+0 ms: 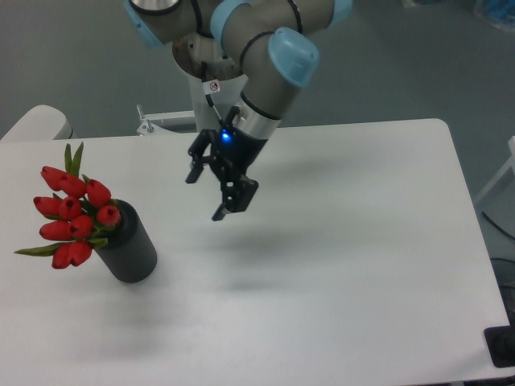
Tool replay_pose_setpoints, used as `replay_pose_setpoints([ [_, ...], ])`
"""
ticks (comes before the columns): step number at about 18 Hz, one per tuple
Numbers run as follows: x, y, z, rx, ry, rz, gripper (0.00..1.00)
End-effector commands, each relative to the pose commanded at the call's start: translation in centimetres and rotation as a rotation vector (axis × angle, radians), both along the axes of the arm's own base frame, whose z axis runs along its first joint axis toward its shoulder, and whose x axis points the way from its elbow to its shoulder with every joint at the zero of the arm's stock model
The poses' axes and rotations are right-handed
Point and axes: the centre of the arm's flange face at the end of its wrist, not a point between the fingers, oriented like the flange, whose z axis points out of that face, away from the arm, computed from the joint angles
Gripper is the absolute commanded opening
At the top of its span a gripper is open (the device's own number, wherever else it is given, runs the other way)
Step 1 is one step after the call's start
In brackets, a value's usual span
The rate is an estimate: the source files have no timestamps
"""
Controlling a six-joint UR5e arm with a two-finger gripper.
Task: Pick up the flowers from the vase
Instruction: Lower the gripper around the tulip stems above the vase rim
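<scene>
The flowers (71,215), a bunch of red tulip buds with green leaves, stand in the vase (130,248), a dark grey cylinder at the left of the white table. The buds lean out to the left over the vase's mouth. My gripper (206,195) hangs above the table's middle, to the right of the vase and well apart from it. Its two black fingers are spread apart and hold nothing. The stems are hidden inside the vase.
The white table (346,265) spans the view, with its right edge and front edge in sight. The arm's base and a metal bracket (153,122) sit at the table's back edge. A black object (503,346) is at the lower right corner.
</scene>
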Motion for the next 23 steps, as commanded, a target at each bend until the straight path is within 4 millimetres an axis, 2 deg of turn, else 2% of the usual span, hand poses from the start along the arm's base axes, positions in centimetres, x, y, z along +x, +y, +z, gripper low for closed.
replay_pose_setpoints([
  [1, 0.8, 0.6, 0.3, -0.004, -0.020, 0.008, 1.00],
  [4, 1.3, 1.6, 1.3, -0.006, -0.049, 0.035, 1.00],
  [7, 1.7, 2.3, 1.4, 0.005, -0.080, 0.033, 1.00],
  [10, 3.1, 4.1, 1.0, 0.014, -0.083, 0.004, 1.00],
  [15, 4.2, 5.9, 0.7, 0.010, -0.098, -0.001, 1.00],
  [23, 5.4, 7.6, 0.2, -0.005, -0.119, -0.014, 1.00],
])
